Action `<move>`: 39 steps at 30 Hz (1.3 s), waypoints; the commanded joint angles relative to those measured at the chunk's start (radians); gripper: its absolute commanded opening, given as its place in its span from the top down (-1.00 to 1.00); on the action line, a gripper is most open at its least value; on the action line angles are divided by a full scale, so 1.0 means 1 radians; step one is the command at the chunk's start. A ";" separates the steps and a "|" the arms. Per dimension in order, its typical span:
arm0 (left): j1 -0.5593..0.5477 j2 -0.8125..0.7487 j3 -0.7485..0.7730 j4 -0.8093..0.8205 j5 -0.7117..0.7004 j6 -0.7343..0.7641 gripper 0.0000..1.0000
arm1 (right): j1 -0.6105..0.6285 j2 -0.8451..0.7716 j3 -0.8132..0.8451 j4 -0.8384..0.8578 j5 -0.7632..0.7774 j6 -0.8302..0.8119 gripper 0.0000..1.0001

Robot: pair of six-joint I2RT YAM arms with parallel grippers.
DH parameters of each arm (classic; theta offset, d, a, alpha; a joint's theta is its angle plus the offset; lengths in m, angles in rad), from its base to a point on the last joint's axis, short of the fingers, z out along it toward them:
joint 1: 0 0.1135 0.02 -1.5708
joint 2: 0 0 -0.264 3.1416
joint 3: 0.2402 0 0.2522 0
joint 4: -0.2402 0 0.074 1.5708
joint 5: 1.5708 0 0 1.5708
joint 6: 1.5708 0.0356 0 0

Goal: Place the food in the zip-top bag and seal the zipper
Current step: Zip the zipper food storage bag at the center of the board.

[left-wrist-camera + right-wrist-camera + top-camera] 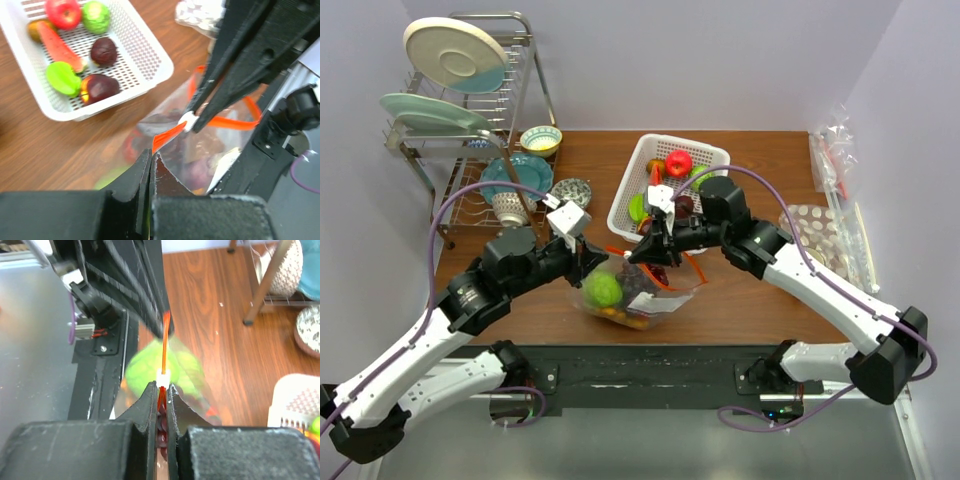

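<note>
Left claw (151,162) and right claw (162,390) both clamped on the zipper (164,335). Keep it taut, drag right straight away from left.

The clear zip-top bag (655,300), holding a green fruit (603,290), has its orange-red zipper (230,123) partly open.

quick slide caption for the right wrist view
Right gripper shut on the zipper, left gripper holding it right alongside
</note>
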 commanded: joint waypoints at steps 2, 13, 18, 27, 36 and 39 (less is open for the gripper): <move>0.017 -0.071 0.054 -0.031 -0.266 -0.021 1.00 | -0.023 -0.097 -0.047 -0.117 0.107 0.044 1.00; 0.016 -0.038 0.054 -0.112 -0.495 -0.062 1.00 | -0.023 -0.243 -0.114 -0.216 0.292 0.144 1.00; 0.017 -0.023 0.036 -0.115 -0.547 -0.067 1.00 | -0.023 -0.310 -0.151 -0.260 0.357 0.163 1.00; 0.019 -0.014 -0.018 -0.014 -0.445 -0.041 1.00 | -0.023 -0.419 -0.202 -0.315 0.411 0.190 1.00; 0.017 0.062 0.025 0.127 0.160 0.099 -0.68 | -0.024 -0.379 -0.142 -0.303 0.285 0.118 1.00; 0.017 0.150 0.088 0.060 0.237 0.142 -0.79 | -0.024 -0.344 -0.115 -0.305 0.213 0.103 1.00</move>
